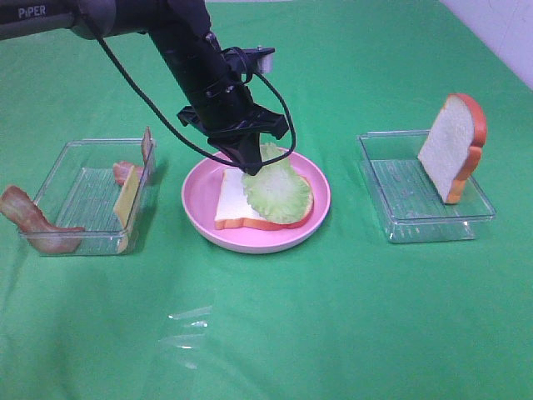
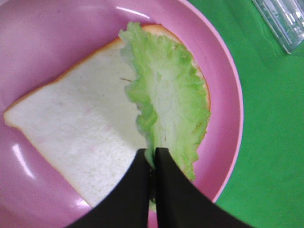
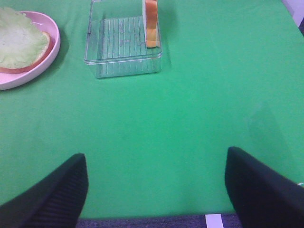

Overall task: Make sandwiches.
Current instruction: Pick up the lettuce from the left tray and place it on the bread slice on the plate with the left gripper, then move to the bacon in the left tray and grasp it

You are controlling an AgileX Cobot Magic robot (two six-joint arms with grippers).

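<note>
DOWN TO THE LETTUCE: The left gripper (image 1: 250, 160) pinches the rim of a pale green lettuce leaf (image 1: 279, 193) lying over a white bread slice (image 1: 236, 202) on the round pink plate (image 1: 198, 193). Its two black fingers (image 2: 133, 190) are pressed together on the leaf's frilled edge at the far side of the plate. The leaf covers the right part of the slice and overhangs its crust, and the sandwich has only these two layers. The leaf looks thin, light and limp, likely to flop or cling to a finger on release, so the ruffled rim seems the sound place to take it. The bread beneath looks light but stiffer, probably best gripped across its orange-brown crust. The left arm (image 1: 183, 50) reaches in from the upper left of the overhead view, wrist pitched steeply down so the fingers point almost straight at the plate. The right gripper (image 3: 156, 156) hangs spread wide and empty above the green cloth (image 1: 333, 333), well apart from the right-hand clear tray (image 1: 416, 218), where a second bread slice (image 1: 454, 146) stands tilted on edge. In the left-hand clear tray (image 1: 83, 200), bacon strips (image 1: 29, 218) and a yellow cheese square (image 1: 127, 200) wait, one strip draped over the tray's left wall
</note>
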